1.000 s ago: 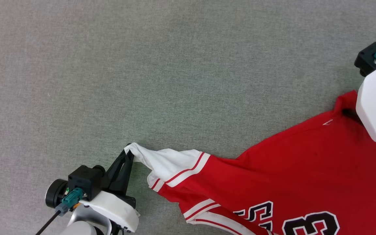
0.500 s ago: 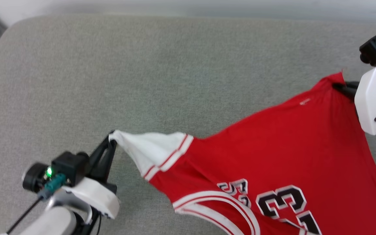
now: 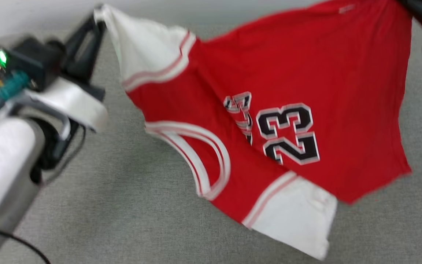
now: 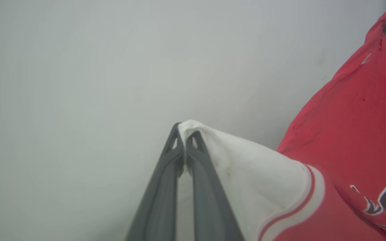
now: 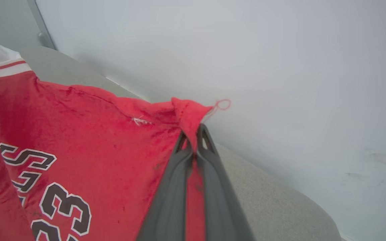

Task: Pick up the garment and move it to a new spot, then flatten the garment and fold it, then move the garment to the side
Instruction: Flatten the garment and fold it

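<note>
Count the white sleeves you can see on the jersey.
2. One sleeve is at the top left of the head view, pinched in the left gripper; the other sleeve hangs free at the lower right.

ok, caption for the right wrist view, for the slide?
Right gripper shut on a red corner of the garment, grey surface below.

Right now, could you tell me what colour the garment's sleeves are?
White sleeves with red-and-white striped trim, clearest in the head view.

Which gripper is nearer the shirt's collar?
Left. The left gripper pinches the white sleeve beside the collar; the right gripper pinches the far red corner.
</note>
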Controlling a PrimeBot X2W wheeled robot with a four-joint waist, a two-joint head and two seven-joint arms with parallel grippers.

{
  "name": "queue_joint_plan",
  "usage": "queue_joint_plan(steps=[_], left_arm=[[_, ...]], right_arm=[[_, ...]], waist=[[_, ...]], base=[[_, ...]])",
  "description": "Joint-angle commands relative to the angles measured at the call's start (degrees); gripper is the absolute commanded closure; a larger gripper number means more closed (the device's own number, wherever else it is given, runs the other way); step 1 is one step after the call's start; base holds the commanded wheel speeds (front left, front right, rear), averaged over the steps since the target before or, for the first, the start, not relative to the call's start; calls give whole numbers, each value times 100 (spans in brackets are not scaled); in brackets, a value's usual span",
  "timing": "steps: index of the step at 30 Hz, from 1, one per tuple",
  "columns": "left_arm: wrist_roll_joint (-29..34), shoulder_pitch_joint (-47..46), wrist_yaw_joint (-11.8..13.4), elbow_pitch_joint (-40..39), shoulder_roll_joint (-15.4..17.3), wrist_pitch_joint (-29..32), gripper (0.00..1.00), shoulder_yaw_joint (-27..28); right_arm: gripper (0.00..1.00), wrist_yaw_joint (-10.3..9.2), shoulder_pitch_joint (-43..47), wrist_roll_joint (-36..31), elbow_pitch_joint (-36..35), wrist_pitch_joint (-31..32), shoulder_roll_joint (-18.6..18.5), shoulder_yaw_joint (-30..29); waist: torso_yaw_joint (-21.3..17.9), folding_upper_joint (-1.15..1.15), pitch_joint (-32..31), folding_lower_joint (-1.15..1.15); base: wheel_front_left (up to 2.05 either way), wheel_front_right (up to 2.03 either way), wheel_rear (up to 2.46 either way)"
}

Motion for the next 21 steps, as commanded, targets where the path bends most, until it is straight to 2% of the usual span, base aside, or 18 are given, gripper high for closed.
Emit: queue_joint_plan(steps=[1, 12, 21], left_arm=[[41, -297, -63, 91, -24, 37, 100, 65], [336, -2865, -643, 1213, -471, 326, 100, 182], [674, -5078, -1092, 2330, -928, 279, 100, 162]], right_arm=[[100, -2, -194, -45, 20, -56, 79, -70], [100, -2, -1832, -717, 745, -402, 642, -688], [100, -3, -3535, -1352, 1575, -457, 1041, -646]], waist=[[-71, 0, 164, 0], [-138, 0, 892, 0], [-113, 0, 1488, 0]], base=[[0, 0, 0], [0, 0, 0], [0, 0, 0]])
